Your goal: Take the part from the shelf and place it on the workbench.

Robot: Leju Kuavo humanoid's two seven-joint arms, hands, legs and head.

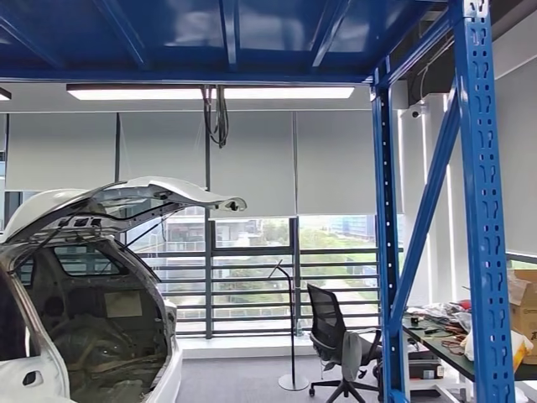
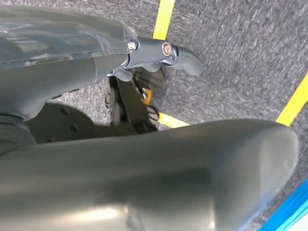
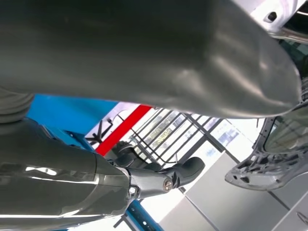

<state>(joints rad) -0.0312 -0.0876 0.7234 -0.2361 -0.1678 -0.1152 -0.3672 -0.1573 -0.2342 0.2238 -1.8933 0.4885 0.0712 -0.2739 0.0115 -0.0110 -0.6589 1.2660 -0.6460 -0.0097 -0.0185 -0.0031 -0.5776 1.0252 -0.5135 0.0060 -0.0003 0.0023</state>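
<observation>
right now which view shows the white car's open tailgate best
The head view: the raised tailgate shows whole above the car's stripped boot opening. The right wrist view catches part of the tailgate's grey underside, turned and cut off by the thumb. The left wrist view looks at carpet.

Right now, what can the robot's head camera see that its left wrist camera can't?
The head view alone shows the white car with its hatch raised, the blue shelf frame, a black office chair by the windows, and a cluttered workbench with a cardboard box. The left wrist view alone shows the left hand over grey carpet crossed by yellow floor lines. Both share a bit of blue: the frame, and a blue strip at the wrist picture's corner.
</observation>
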